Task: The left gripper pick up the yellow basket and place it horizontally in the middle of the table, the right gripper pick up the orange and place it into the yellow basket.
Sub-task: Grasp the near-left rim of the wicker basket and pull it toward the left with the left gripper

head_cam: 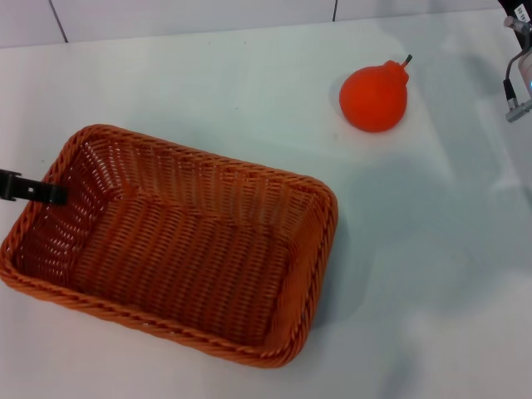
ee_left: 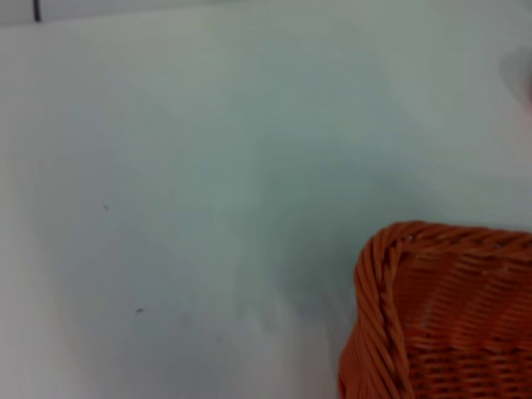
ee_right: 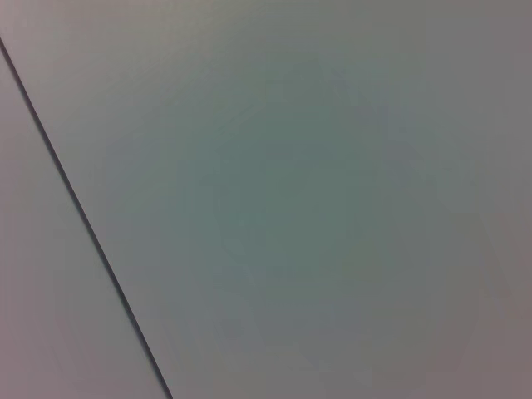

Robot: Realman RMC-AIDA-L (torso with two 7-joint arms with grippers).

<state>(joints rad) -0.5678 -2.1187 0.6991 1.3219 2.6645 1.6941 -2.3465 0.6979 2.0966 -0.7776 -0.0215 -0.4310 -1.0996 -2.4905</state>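
Left gripper (head_cam: 33,191): only a thin black finger (head_cam: 46,193) shows, coming in from the left edge of the head view and sitting right at the braided rim on the left short end of the basket (head_cam: 249,179). May be touching or pinching the rim there, but can't tell whether the jaws are clamped or apart.

Basket: rectangular, shallow, orange-brown wicker, tight horizontal weave on walls and floor, thick rope-like braid round the top, rounded corners. Stands flat on the white table (head_cam: 208,83), skewed so its far end runs away from the finger toward the lower right. Nothing inside it. Left wrist view catches one corner of it (ee_left: 391,274), with the braid and weave clear, and smooth matte table around it.

Orange (head_cam: 374,96): well away from the left finger, beyond the far corner of the basket and apart from it. Bright orange, round, smooth skin, small bump on top with a short dark stem (head_cam: 406,61).

Right gripper (head_cam: 519,66): only silver and black hardware pokes in at the top right corner of the head view, near the orange but not touching it. Fingers not shown, can't tell their state. Right wrist view gives only plain white surface crossed by a dark seam line (ee_right: 83,220).
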